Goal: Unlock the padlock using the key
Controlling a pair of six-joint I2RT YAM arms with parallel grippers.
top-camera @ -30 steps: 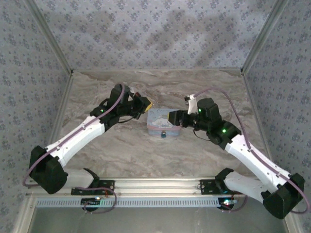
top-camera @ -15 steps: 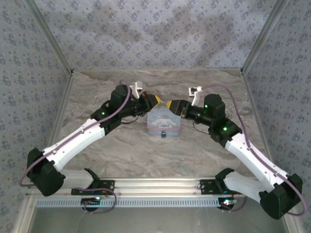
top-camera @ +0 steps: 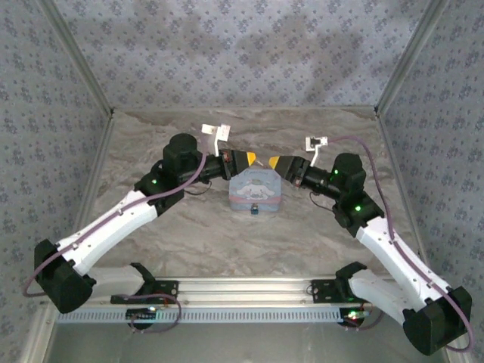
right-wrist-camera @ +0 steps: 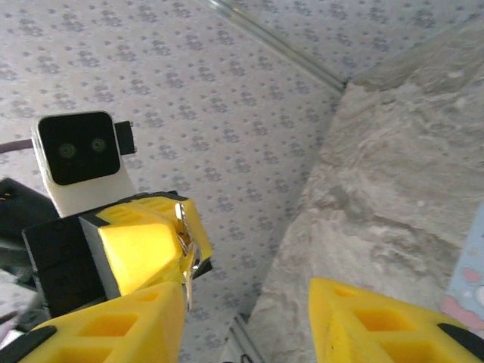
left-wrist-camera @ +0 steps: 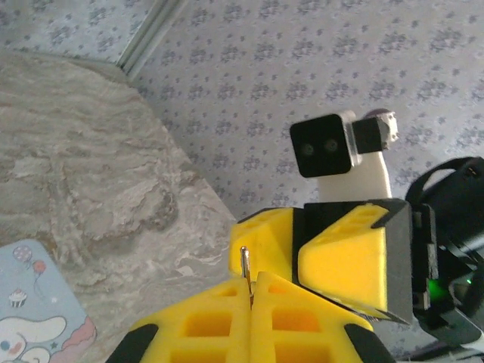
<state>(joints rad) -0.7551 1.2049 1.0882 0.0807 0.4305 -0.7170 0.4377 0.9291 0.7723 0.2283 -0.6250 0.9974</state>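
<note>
1. your left gripper (top-camera: 246,160) is pinched shut on the key (left-wrist-camera: 244,265). only a thin sliver of metal stands up out of the seam between its yellow pads.
2. your right gripper (top-camera: 274,162) is about half open with nothing in it. it faces the left one almost tip to tip, in the air above the far side of the tin (top-camera: 255,187).
3. the padlock (top-camera: 256,209) sits at the near edge of the tin, down at table level, apart from both tools and not yet touched.
4. this looks like a mid-air handover or regrip of the key. bring the open right jaws squarely around the exposed sliver, and close only once the metal lies between the pads. release the left only when the new grip looks firm.
5. very little key shows, so you could clamp the left pads instead, or nudge the key out of the seam. go slowly.
6. i cannot tell whether the exposed end is the blade or the bow. check this before you commit to a grip.
7. the tin lies directly below, so a dropped key would likely land on its lid or skid onto the marbled table (top-camera: 189,227).
8. the white wrist cameras stand close above both tips, and the patterned wall (top-camera: 242,53) lies behind them, so keep your approach narrow.
</note>
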